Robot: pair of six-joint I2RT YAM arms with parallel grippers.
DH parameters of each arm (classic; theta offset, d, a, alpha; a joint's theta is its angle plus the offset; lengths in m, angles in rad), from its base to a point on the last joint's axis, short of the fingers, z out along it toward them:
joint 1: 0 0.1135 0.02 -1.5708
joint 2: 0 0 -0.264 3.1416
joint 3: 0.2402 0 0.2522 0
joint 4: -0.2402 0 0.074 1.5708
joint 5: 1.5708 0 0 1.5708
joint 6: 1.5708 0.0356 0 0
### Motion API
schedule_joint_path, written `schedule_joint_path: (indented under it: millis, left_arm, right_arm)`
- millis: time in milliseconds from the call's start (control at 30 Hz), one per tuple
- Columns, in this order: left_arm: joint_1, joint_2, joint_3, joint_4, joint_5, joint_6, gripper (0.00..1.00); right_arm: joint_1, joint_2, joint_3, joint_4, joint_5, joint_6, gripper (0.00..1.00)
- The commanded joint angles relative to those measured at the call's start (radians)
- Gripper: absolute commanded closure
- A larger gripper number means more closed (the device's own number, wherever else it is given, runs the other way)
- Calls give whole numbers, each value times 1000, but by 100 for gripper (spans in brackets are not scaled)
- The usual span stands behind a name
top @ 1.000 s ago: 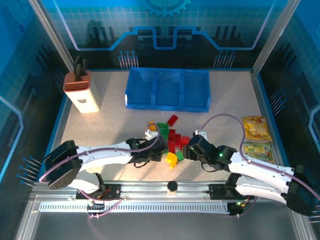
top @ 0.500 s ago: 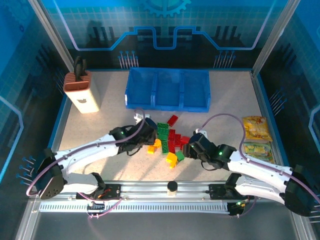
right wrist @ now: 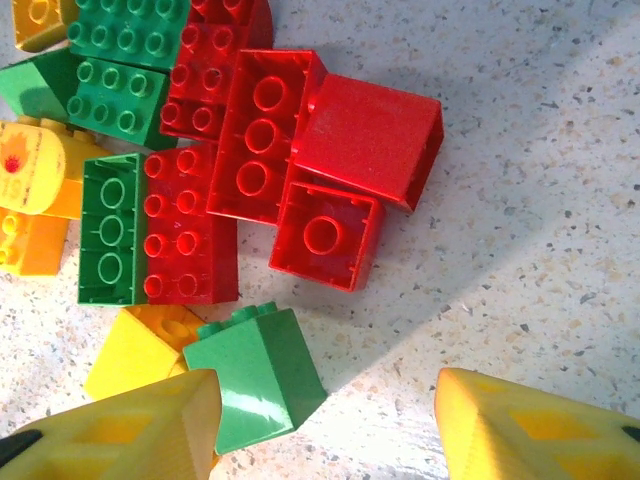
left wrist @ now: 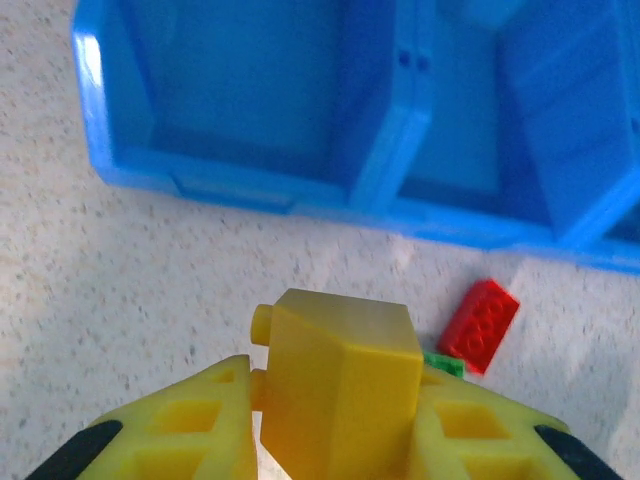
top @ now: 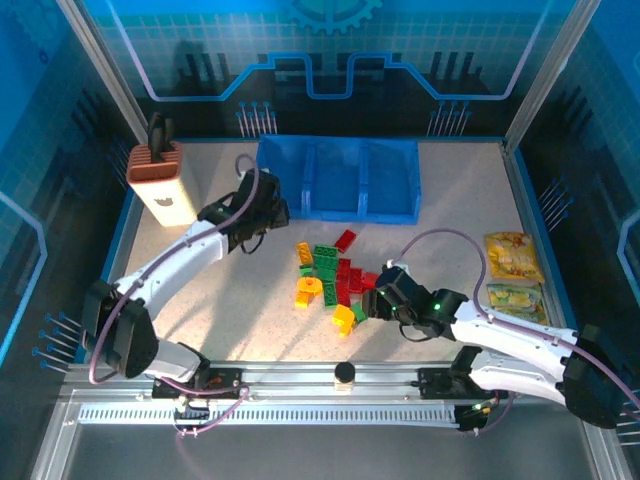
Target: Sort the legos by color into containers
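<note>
My left gripper (top: pixel 267 206) is shut on a yellow lego (left wrist: pixel 340 385), held just in front of the left compartment (left wrist: pixel 250 90) of the translucent blue bin (top: pixel 335 212). Its three compartments look empty. The lego pile (top: pixel 330 278) of red, green and yellow/orange bricks lies mid-table; a lone red brick (left wrist: pixel 480 325) lies nearer the bin. My right gripper (top: pixel 368 303) stands open at the pile's right edge. In the right wrist view a green brick (right wrist: pixel 255 375) touches the right gripper's (right wrist: pixel 325 440) left finger (right wrist: pixel 110 430), with red bricks (right wrist: pixel 300 170) beyond.
A white and brown box with a black handle (top: pixel 165 185) stands at the left of the bin. Two yellow snack packets (top: pixel 514 257) lie at the right edge. A black knob (top: pixel 344 373) sits on the front rail.
The left arm has swung from the pile up and left to the bin's left compartment, carrying the yellow lego. The right gripper has barely moved.
</note>
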Motion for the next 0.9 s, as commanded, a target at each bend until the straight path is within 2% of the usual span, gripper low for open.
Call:
schedule_joint_path:
  millis: [0, 133, 533, 800, 867]
  left_arm:
    - [63, 70, 88, 23, 81, 46, 70]
    - [109, 188, 192, 9, 116, 58, 71]
    - [154, 520, 502, -63, 127, 69, 70]
    - [156, 576, 536, -85, 127, 71, 68]
    - [156, 567, 535, -84, 127, 73, 61]
  right_arm:
    - [-6, 1, -12, 15, -10, -1, 40]
    - [-3, 8, -2, 16, -19, -1, 40]
    - [23, -10, -1, 3, -19, 12, 41]
    - [28, -56, -9, -24, -2, 20, 41]
    - [30, -60, -14, -20, -1, 23, 41]
